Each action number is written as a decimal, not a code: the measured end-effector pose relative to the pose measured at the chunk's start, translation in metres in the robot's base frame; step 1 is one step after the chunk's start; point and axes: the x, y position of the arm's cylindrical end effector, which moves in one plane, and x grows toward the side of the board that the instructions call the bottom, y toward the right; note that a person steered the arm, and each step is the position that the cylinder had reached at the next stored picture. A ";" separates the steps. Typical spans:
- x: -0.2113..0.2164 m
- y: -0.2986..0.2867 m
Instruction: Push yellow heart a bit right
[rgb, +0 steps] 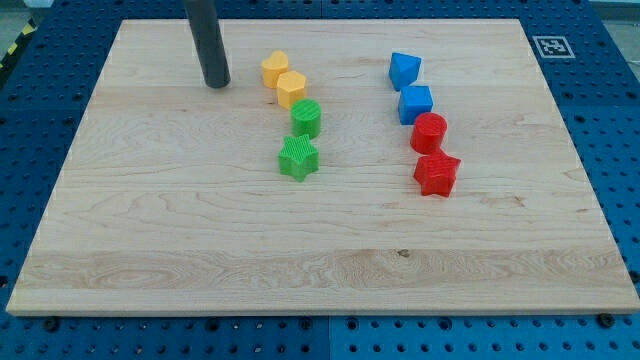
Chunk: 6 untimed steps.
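1. My tip (216, 84), the lower end of a straight dark rod with no fingers to open or close, rested on the pale wooden board (150, 230) near the view's top left.
2. Two small yellow plastic blocks sat touching, to the right of my tip; which was the heart I could not tell for certain. I judged it the upper-left yellow block (275, 68), with the other yellow block (291, 89) just below and right of it.
3. Risk: a rightward push would likely have carried that neighbour along, and possibly nudged the green round block (307, 118) beside it.
4. An off-centre contact could have spun the heart, not slid it.
5. The green star block (298, 157) and the blue and red blocks stood clear.
6. No containers showed.
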 end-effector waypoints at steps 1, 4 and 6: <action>-0.001 0.010; -0.001 0.079; -0.001 0.061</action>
